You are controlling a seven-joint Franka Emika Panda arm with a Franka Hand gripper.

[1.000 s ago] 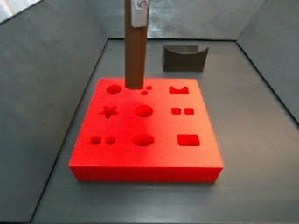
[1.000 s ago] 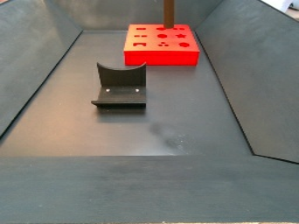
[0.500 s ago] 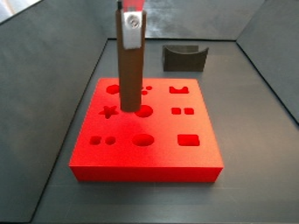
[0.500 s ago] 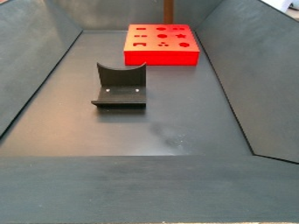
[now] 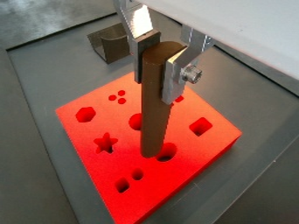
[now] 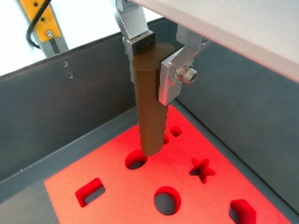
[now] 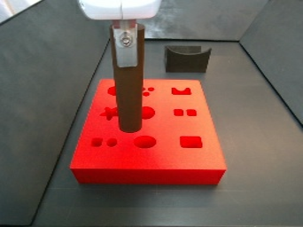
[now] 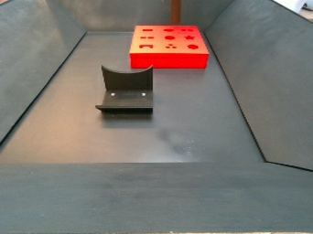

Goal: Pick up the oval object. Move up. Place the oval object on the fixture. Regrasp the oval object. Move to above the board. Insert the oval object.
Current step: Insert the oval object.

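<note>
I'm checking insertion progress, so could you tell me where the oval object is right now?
The pincer holds the oval object upright over the board, its lower tip beside an oval cut-out near the board's edge in both wrist views.

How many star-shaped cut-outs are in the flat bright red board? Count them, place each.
1. The star cut-out lies in the flat red board's middle row, beside the brown rod-like oval object held upright by the gripper above it. No other shows in any view.

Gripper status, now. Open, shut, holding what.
Gripper: shut on the oval object, held upright above the board, its lower end beside a cut-out.
</note>
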